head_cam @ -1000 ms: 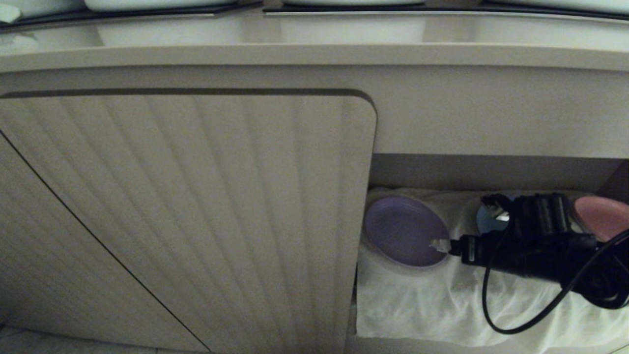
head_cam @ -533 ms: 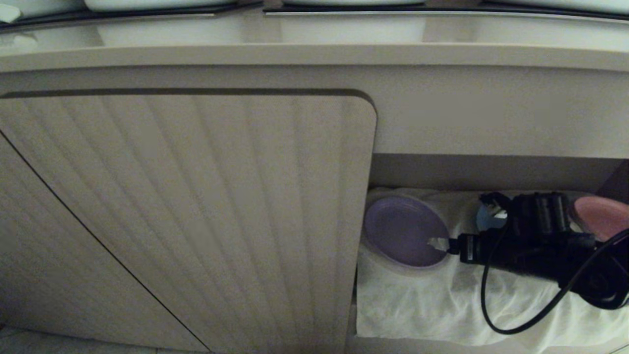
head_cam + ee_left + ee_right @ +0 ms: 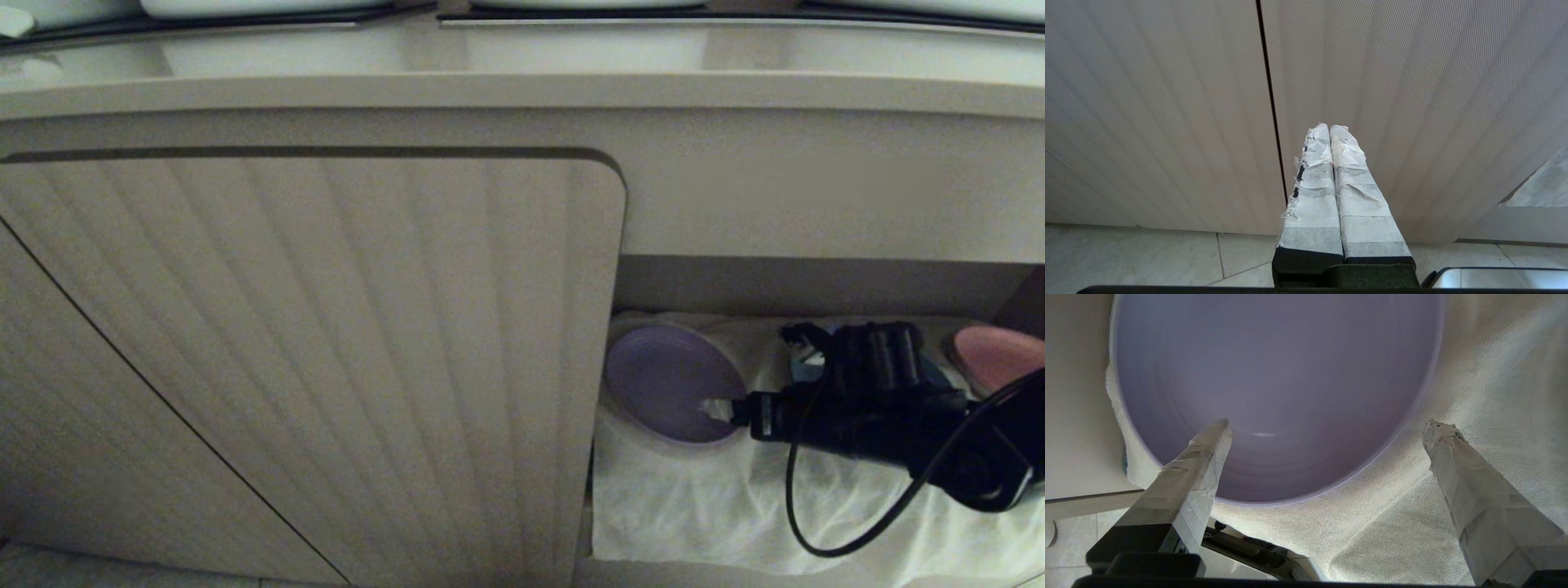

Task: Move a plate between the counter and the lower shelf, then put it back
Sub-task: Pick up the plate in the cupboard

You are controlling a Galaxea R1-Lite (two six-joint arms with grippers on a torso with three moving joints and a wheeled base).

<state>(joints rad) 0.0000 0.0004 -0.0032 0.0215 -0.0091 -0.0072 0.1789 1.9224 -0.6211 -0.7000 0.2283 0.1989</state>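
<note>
The lavender plate [image 3: 665, 382] lies on the white cloth at the left end of the lower shelf [image 3: 694, 506]. My right gripper [image 3: 718, 407] reaches in from the right, level with the plate's right rim. In the right wrist view it [image 3: 1329, 424] is open wide. One taped finger [image 3: 1204, 465] is over the plate [image 3: 1274, 375], the other [image 3: 1453, 465] over the cloth, and the rim runs between them untouched. The counter [image 3: 522, 88] runs along the top. My left gripper [image 3: 1329, 127] is shut and empty, parked in front of the ribbed cabinet door.
A pink plate [image 3: 998, 358] sits at the shelf's right end. A blue plate [image 3: 804, 369] is mostly hidden behind my right arm. The ribbed cabinet door [image 3: 326, 359] borders the shelf on the left. A black cable [image 3: 796, 506] loops over the cloth.
My right gripper has edged a little to the left, its fingertip further over the plate's right rim. The plate and the left arm have not moved.
</note>
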